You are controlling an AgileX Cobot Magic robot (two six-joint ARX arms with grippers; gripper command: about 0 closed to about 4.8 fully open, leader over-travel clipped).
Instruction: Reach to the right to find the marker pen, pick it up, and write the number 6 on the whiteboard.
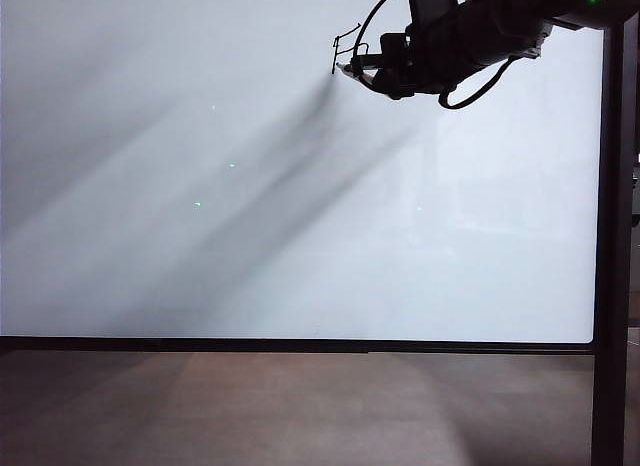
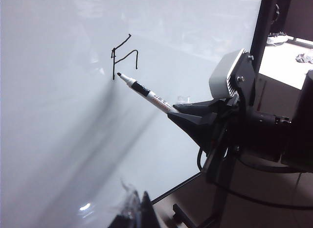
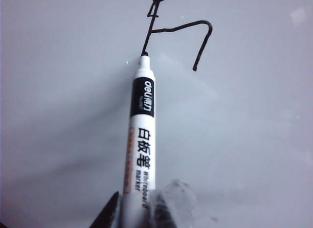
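While the whiteboard (image 1: 250,206) fills nearly the whole exterior view — a glossy white panel in a thin black frame with a black upright post at its right edge — the right arm reaches in from the upper right. No containers appear in any view. The right claw (image 2: 177,110) is closed on the marker pen (image 3: 142,140), gripping the rear of its barrel; the pen points away from the claw with its dark tip just off the board. The pen body is white with a black band, black printed lettering and a thin orange strip along one side. The number 6 (image 3: 173,30) is unfinished: thin black angular strokes high on the board, right of centre, with the pen tip near the lower end of the long stroke. The left claw (image 2: 134,213) shows only as dark tips at the edge of its own wrist view, well apart from the writing — it is closed and empty.
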